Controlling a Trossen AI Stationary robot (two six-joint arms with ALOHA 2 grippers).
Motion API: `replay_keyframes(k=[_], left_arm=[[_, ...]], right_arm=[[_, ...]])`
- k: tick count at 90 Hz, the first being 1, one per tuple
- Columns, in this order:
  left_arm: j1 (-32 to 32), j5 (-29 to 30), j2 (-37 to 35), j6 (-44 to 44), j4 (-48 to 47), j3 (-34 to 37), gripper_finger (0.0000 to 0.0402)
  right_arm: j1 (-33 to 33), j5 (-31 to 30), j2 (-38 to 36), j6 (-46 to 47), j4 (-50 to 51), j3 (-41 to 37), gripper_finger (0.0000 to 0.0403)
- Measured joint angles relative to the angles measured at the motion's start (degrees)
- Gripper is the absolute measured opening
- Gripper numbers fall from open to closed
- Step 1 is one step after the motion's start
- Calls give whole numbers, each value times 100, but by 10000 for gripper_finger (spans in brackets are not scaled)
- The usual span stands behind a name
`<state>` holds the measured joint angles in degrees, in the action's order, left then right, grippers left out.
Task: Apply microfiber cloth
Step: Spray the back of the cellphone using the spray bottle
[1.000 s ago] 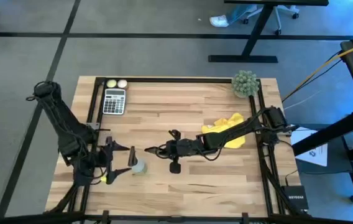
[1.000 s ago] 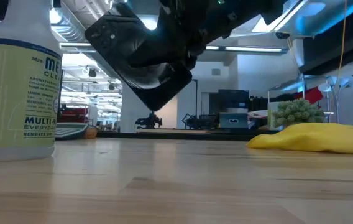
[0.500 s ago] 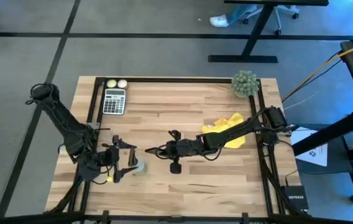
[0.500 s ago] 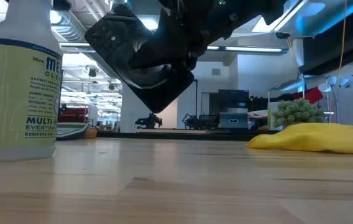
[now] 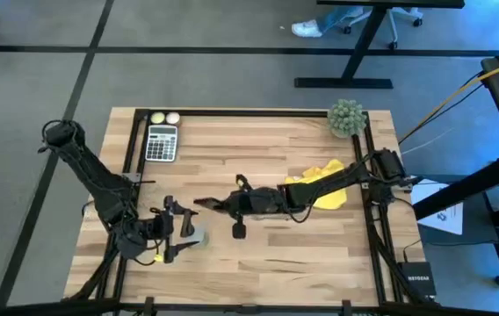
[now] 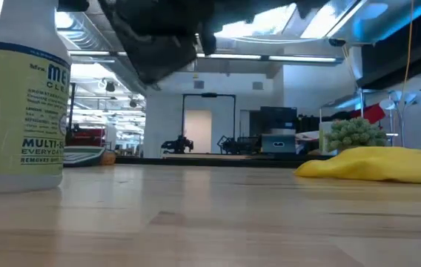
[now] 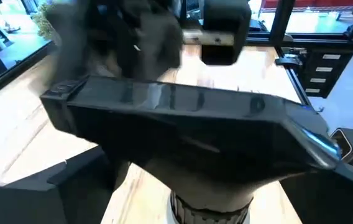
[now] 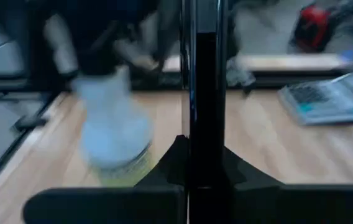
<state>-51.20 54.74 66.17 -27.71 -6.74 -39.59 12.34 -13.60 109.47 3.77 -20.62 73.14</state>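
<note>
Right gripper (image 5: 225,204): fingers (image 8: 167,168) are clamped on the edge of the thin black slab-shaped smartphone (image 8: 204,81). In the last second this gripper has lifted the phone and carried it towards the left arm, over the middle of the wooden slatted table (image 5: 276,263).

The bright yellow wrinkled microfiber cloth (image 5: 327,190) lies unmoved on the table's right side, beside the right arm. Wiping has not begun.

Left gripper (image 5: 176,233): advanced against the white plastic spray bottle (image 6: 18,111), which has shifted slightly. Its grip cannot be determined.

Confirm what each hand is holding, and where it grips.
Right hand holds the black smartphone edge-on, by one end. Left hand is at the spray bottle; a grip cannot be confirmed. The microfiber cloth lies unheld.
</note>
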Motion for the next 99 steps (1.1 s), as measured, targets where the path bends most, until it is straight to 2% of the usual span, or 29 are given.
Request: replay_keyframes(k=[18, 33, 52, 84, 99], left_arm=[[-2, -35, 0, -2, 21, 0, 382], [-2, -35, 0, -2, 25, 0, 382], [-2, -35, 0, -32, 42, 0, 382], [39, -57, 0, -37, 18, 0, 381], [39, -57, 0, -50, 10, 0, 360]], right_arm=[[-366, 23, 0, -129, -25, 335, 5], [-535, 252, 368, -7, -579, 379, 5], [-558, 442, 897, 342, -626, 778, 5], [-562, 420, 979, 658, -640, 881, 5], [-562, 465, 979, 652, -632, 881, 5]])
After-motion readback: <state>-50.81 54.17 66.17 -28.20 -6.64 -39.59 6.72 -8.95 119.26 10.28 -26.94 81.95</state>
